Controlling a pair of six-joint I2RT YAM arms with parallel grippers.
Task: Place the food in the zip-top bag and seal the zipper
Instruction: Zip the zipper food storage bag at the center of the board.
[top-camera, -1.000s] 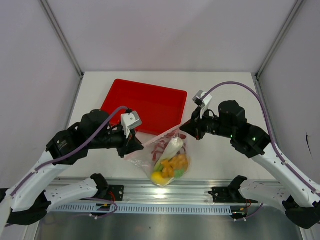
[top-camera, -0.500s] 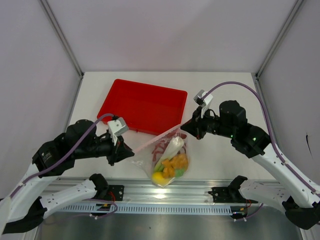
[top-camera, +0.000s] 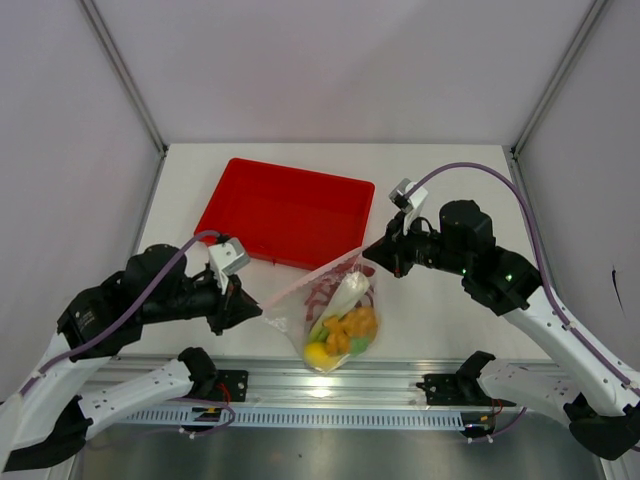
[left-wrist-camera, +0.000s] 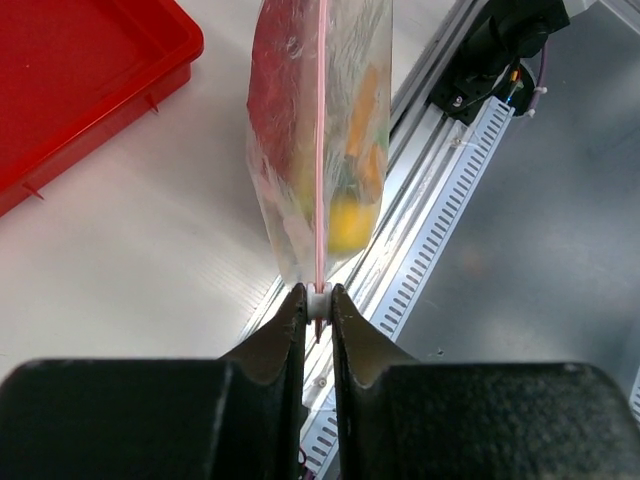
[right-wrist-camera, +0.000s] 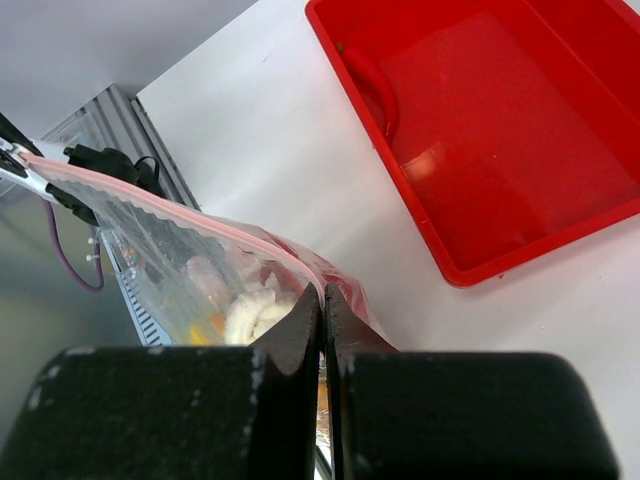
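White arm links (top-camera: 120, 390), black joint housings (top-camera: 465, 235), purple cables (top-camera: 470, 166), grey wrist cameras (top-camera: 228, 257), black tool fingers (left-wrist-camera: 280, 345).

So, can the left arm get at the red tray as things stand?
Probably not yet: the left fingers pinch the end of the zipper, the bag stretched across to the right fingers. Once it lets go, only bare table separates it from the red tray.

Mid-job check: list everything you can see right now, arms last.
red tray: one, red, far-left on table.
zip-top bag: one, clear, stretched between both end effectors.
zipper: one, pinkish-red, along the bag's mouth.
food: several pieces, orange, yellow, green, white, red, inside the bag.
table: one, white.
rail: one, silver, near edge.
left end effector: one, black, shut on zipper's end.
right end effector: one, black, shut on zipper's other end.
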